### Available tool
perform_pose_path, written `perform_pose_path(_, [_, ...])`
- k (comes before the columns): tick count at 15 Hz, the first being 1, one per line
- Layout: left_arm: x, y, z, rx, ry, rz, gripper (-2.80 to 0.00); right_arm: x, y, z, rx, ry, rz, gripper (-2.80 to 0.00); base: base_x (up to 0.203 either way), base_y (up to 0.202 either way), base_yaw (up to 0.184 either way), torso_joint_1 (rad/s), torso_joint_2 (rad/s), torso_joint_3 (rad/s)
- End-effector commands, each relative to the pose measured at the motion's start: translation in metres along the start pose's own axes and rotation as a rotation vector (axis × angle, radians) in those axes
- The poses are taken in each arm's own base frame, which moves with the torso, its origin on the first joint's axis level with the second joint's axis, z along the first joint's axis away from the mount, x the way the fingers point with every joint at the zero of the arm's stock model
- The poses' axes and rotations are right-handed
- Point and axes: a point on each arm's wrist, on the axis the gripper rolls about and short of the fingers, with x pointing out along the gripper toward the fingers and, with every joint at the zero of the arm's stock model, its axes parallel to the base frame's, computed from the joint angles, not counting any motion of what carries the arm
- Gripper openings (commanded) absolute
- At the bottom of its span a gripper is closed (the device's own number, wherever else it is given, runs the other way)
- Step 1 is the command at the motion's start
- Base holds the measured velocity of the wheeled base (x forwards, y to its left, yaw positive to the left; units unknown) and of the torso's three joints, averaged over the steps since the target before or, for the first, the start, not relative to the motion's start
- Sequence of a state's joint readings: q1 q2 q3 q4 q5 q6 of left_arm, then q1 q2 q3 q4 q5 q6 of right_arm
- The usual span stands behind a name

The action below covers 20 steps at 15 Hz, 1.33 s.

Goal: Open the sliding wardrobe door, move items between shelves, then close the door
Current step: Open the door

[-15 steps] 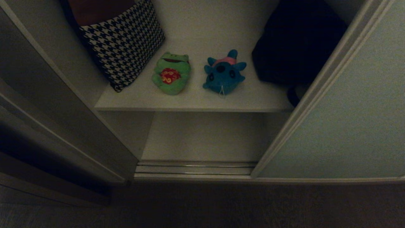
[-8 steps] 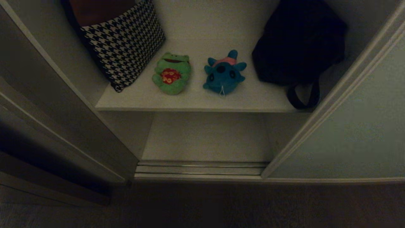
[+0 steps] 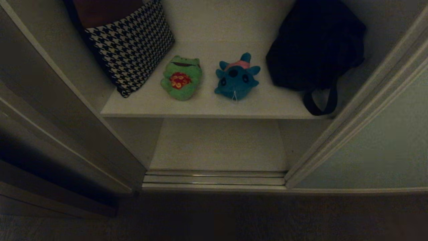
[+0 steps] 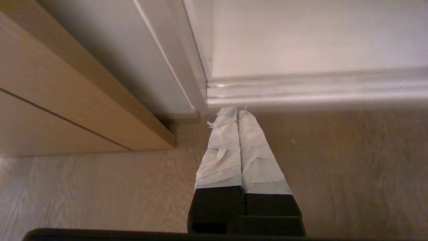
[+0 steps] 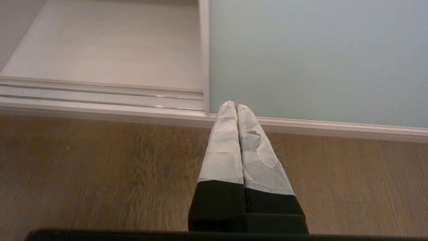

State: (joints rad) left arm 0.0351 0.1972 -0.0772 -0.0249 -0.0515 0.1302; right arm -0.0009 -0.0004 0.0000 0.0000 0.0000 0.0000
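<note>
The pale grey-green sliding wardrobe door (image 3: 384, 147) is standing open. Both end effectors, left (image 4: 232, 112) and right (image 5: 233, 105), are hanging pressed together, empty. Next grasp should be approaching the green plush frog (image 3: 181, 77) near the white shelf's (image 3: 207, 107) front edge squarely.

Head view v. dim, murky, deep shadow at left frame (image 3: 40, 157) & black bag (image 3: 314, 47), upper shelf (image 3: 207, 103) palest; wrist views brighter, warm, soft glare streak on rails (image 4: 301, 90), floor (image 5: 100, 167) evenly lit.
</note>
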Motion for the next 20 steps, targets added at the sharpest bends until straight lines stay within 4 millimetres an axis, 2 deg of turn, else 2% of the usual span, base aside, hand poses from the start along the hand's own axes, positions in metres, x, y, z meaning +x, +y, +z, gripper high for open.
perform_pose_path(1, [-0.0047,-0.0025,-0.0197,0.006,-0.044,-0.008,-2.80,0.0000,0.0000,0.0000,0.000,0.000,0.001,-2.80,0.000,0.000,0.000,0.000,0.00,0.000])
perform_pose_path(3, [-0.0113,-0.0035,-0.0261,-0.001,-0.115,-0.003,-2.80,0.0000,0.0000,0.0000,0.000,0.000,0.001,-2.80,0.000,0.000,0.000,0.000,0.00,0.000])
perform_pose_path(20, [-0.0104,-0.0036,-0.0284,-0.042,-0.095,-0.006,-2.80,0.0000,0.0000,0.0000,0.000,0.000,-0.001,-2.80,0.000,0.000,0.000,0.000,0.00,0.000])
